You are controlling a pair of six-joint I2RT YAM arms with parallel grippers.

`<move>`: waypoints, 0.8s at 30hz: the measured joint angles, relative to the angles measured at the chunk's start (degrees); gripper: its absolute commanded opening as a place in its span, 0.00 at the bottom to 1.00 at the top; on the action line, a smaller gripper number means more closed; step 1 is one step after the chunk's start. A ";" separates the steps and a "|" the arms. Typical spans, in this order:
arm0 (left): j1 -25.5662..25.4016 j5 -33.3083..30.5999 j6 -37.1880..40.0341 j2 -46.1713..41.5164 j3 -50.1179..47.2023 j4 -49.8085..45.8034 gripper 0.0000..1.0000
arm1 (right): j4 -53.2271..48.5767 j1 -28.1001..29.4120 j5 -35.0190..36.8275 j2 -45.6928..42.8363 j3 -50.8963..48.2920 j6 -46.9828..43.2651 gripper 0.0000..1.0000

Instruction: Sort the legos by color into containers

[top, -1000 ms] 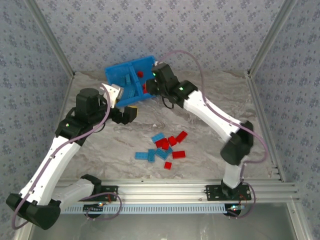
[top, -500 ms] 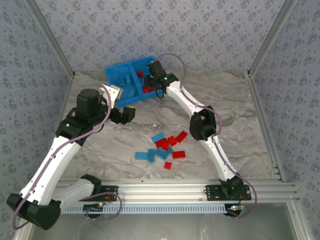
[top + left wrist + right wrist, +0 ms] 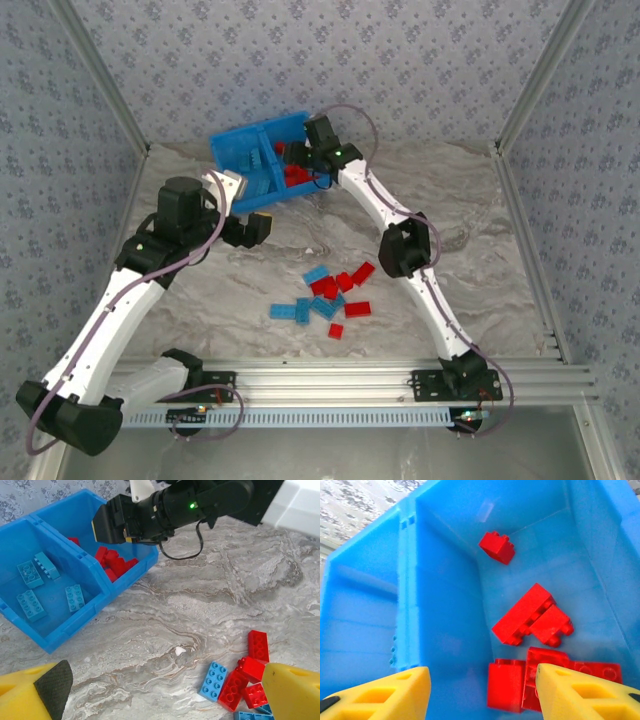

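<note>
The left gripper (image 3: 252,228) hung high over the marble table (image 3: 480,220). Its two yellow fingers (image 3: 31,698) stood wide apart and nothing was between them. Ahead of this gripper and to its left side lay the blue bin (image 3: 70,627), turned at an angle to the table edge. A divider wall (image 3: 82,565) split the bin in two. The left compartment (image 3: 52,587), the one nearer to the left finger, held four light blue bricks (image 3: 29,574), lying flat and apart from each other.

The loose pile (image 3: 328,298) of red and light blue legos lay on the table to the right of the left gripper, toward the arm bases. In the left wrist view some bricks of this pile were just beside its right finger, and one light blue brick lay a little apart from the red ones, toward the middle of the gap.

The right gripper (image 3: 482,675) was above the right compartment (image 3: 600,580) of the bin, pointing down into it. Its yellow fingers were also spread apart, with no brick held between them. Directly under it, on the compartment floor, lay several red bricks (image 3: 522,614). One small red brick lay alone farther ahead of the fingers, near the far wall. The others lay close together below the fingertips, some touching. The divider wall rose just beside its left finger.
</note>
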 measured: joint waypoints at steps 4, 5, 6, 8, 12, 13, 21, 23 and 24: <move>0.00 -0.02 0.00 0.00 -0.02 0.00 0.99 | -4.24 1.11 2.05 -9.70 -6.38 -2.34 0.64; 0.00 -0.02 0.00 -0.02 -0.02 0.00 0.99 | -4.92 1.53 2.93 -13.57 -9.68 -3.17 0.66; 0.00 0.00 0.00 -0.02 -0.04 0.00 0.99 | -5.09 1.95 3.74 -17.22 -13.11 -3.89 0.67; -0.02 0.00 0.02 -0.02 -0.07 0.00 0.99 | -5.57 3.15 6.43 -26.97 -22.34 -5.60 0.70; -0.02 0.00 0.04 -0.28 -0.07 -0.02 0.99 | -4.20 6.23 12.35 -46.75 -43.60 -6.05 0.76; -0.02 0.00 0.07 -0.37 -0.07 -0.02 0.99 | -3.76 6.97 13.57 -51.19 -48.98 -5.35 0.76; -0.02 0.35 0.24 -0.50 -0.22 0.02 0.99 | -3.17 8.07 19.37 -72.65 -87.06 11.21 0.87; -0.02 0.74 0.46 -0.50 -0.48 0.02 0.99 | -3.74 8.26 18.97 -73.09 -91.84 14.51 0.92; -0.02 0.94 0.61 -0.50 -0.66 0.04 0.99 | -3.98 8.39 18.49 -72.83 -93.44 16.15 0.95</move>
